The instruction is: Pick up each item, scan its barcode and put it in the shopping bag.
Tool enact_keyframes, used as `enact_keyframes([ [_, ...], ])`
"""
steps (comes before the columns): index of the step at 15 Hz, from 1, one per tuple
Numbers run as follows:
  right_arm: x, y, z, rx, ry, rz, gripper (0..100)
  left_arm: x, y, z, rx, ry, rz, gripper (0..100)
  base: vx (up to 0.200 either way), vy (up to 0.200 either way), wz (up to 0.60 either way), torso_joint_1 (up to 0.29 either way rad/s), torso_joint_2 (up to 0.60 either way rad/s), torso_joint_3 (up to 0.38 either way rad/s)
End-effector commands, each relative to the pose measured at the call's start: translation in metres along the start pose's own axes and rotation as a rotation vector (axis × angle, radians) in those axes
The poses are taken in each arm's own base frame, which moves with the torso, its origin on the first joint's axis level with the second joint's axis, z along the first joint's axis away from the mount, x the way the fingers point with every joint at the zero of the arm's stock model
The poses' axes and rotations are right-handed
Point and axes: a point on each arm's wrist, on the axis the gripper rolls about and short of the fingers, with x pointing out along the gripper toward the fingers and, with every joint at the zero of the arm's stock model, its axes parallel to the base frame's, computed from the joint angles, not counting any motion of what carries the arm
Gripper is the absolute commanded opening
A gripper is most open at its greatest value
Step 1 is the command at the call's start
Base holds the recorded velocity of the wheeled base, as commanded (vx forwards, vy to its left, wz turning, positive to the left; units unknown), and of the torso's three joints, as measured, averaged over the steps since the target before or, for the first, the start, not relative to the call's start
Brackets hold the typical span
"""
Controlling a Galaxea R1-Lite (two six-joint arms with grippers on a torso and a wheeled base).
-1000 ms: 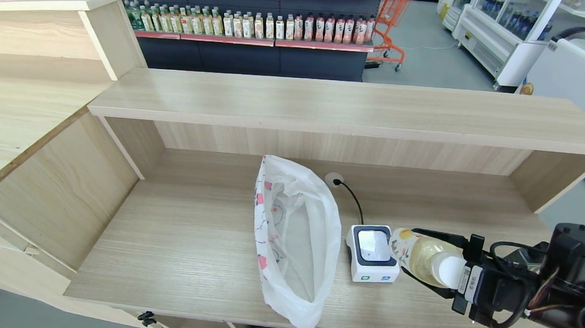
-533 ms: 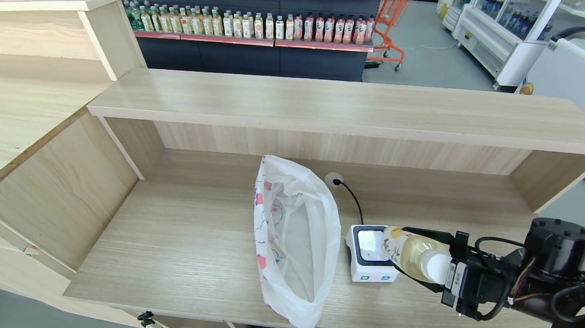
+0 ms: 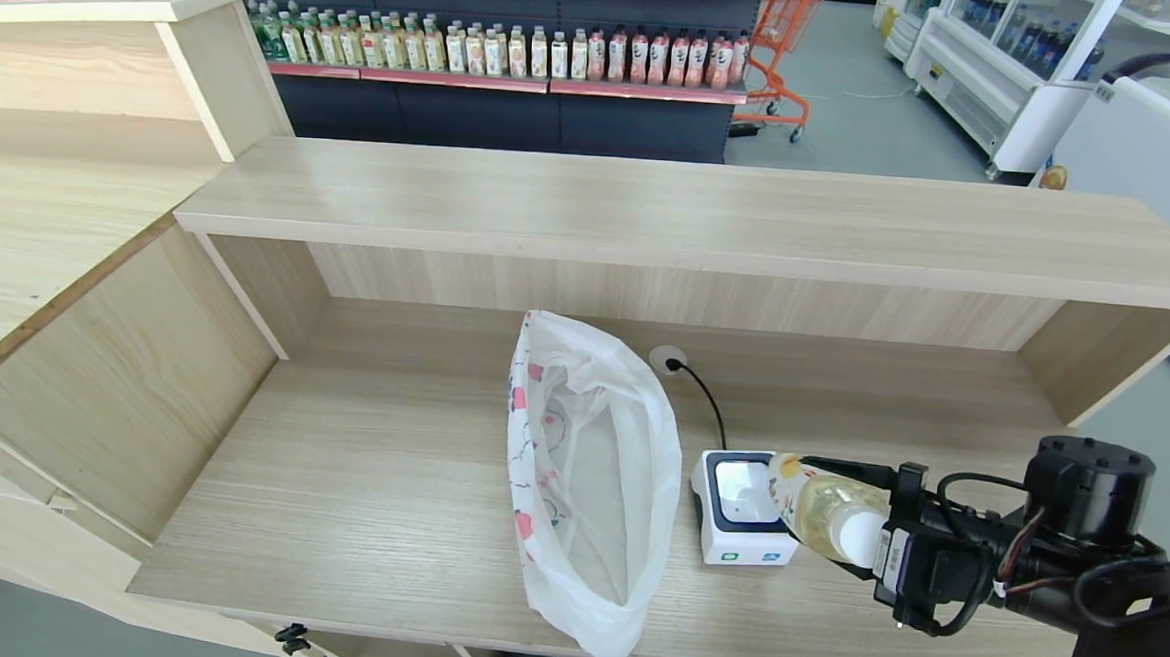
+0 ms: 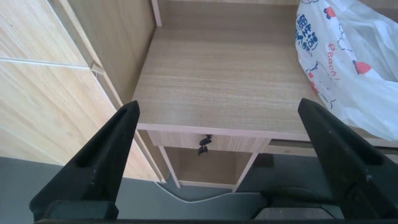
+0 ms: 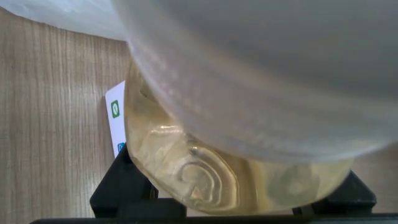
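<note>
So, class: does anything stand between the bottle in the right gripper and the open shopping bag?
Only the barcode scanner: it sits on the counter between the bottle and the shopping bag, low under the bottle's front end. The right gripper holds the bottle above it.

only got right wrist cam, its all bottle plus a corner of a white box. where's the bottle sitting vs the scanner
Observer: In the head view the right gripper holds the drink bottle sideways, its base end over the right part of the barcode scanner.
Operator: wheres the bag
Observer: The shopping bag lies on the counter just left of the scanner, mouth open.
Operator: left arm in the way
Observer: No. The left gripper is open and holds nothing, off the counter's front edge near the drawer key.
</note>
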Motion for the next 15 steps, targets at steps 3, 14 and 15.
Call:
enact_keyframes([
  [3, 0.009, 0.004, -0.006, 0.009, -0.023, 0.025, 0, 0.0, 0.0, 0.0, 0.0, -0.001, 0.0, 100, 0.0, 0.0, 0.0, 0.0, 0.0, 0.0],
  [14, 0.026, 0.002, -0.014, -0.076, -0.039, 0.035, 0, 0.0, 0.0, 0.0, 0.0, 0.001, 0.0, 100, 0.0, 0.0, 0.0, 0.0, 0.0, 0.0],
  [15, 0.027, 0.002, -0.014, -0.075, -0.04, 0.036, 0, 0.0, 0.0, 0.0, 0.0, -0.001, 0.0, 100, 0.0, 0.0, 0.0, 0.0, 0.0, 0.0],
])
